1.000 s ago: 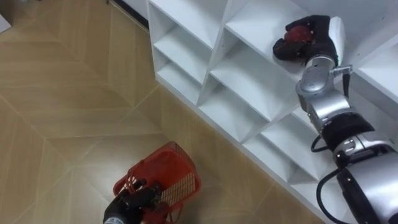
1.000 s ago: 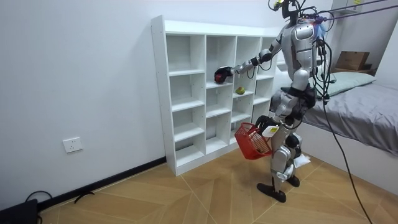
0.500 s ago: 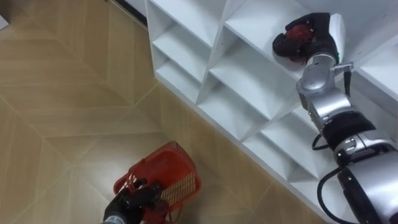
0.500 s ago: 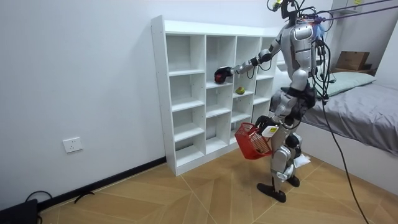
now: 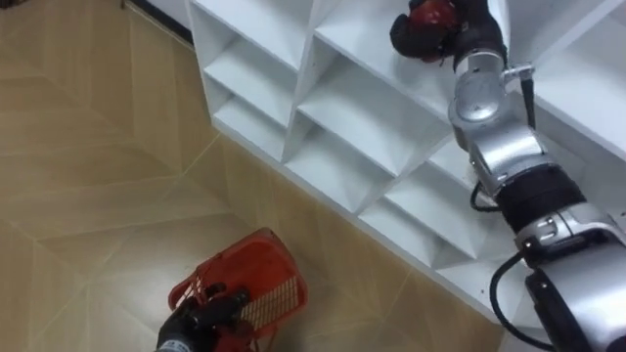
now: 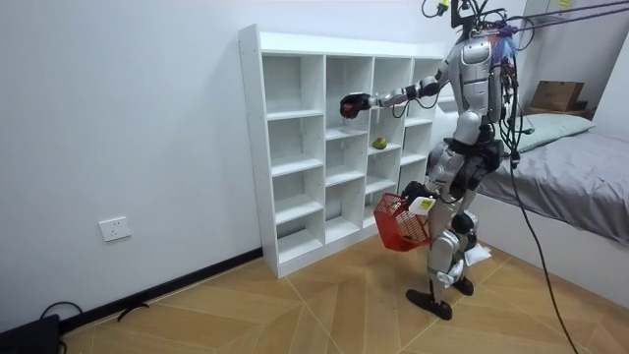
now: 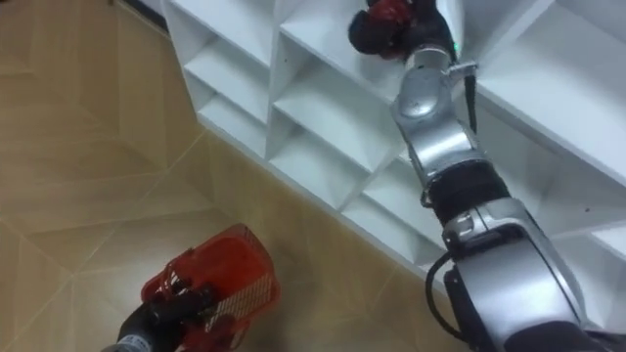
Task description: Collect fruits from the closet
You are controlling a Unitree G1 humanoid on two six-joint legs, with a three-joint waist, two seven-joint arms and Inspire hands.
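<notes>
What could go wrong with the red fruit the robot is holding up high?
The red fruit sits in the curled fingers of the right hand, high by the white closet, while the red basket hangs low in the left hand. If the grip loosens on the way down, the fruit might fall onto the wooden floor. The basket also looks tilted, so a fruit dropped in carelessly could roll out.

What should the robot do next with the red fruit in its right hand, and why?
Probably swing the right hand down and over to the basket. Its fingers are curled round the red fruit, held up by the shelf, while the left hand grips the basket low near the floor, well apart from the fruit, so nothing can be dropped in yet.
</notes>
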